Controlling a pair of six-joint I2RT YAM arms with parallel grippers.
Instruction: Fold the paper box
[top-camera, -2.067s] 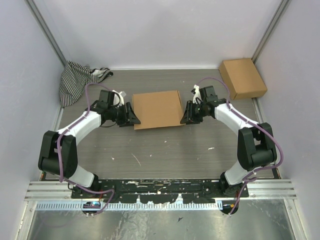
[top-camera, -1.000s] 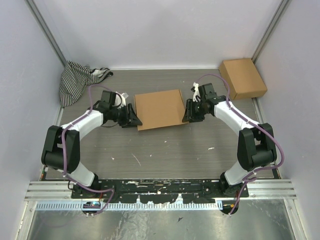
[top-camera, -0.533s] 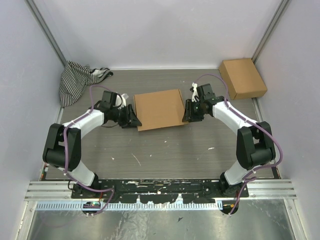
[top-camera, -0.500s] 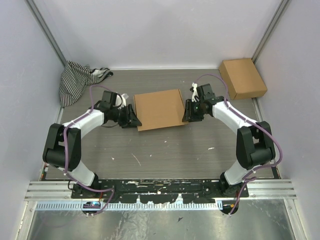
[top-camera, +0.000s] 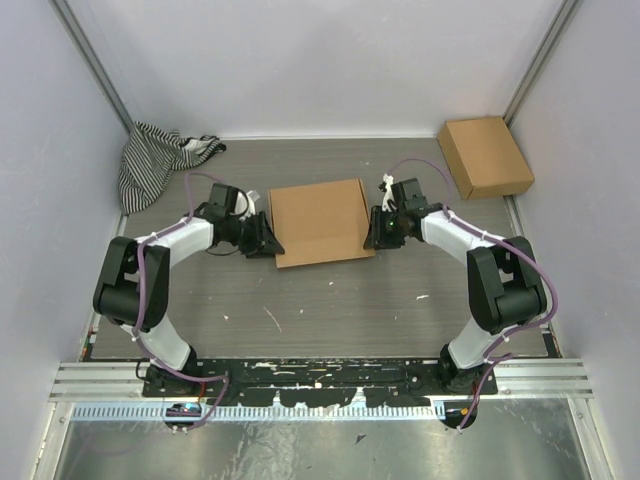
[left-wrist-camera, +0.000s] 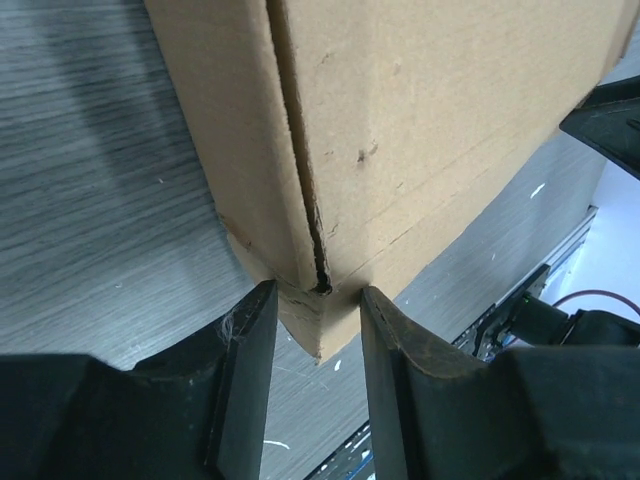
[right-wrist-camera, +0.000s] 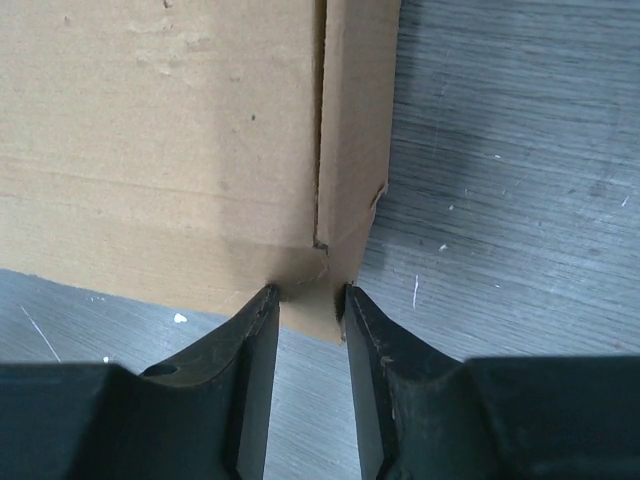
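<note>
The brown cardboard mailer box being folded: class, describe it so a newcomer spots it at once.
On the grey wood-grain table, look at the middle. The shallow brown cardboard box lies there, left gripper and right gripper clasping its near corners; the smaller brown box at far right is untouched.

I count two brown cardboard boxes on the one grey table (top-camera: 330, 290): one shallow brown cardboard mailer (top-camera: 318, 221) at the middle, one smaller brown cardboard box (top-camera: 485, 157) far right. One black-and-white striped cloth (top-camera: 155, 160) lies far left. Two hands: the left hand (top-camera: 270, 243), the right hand (top-camera: 371, 236).
</note>
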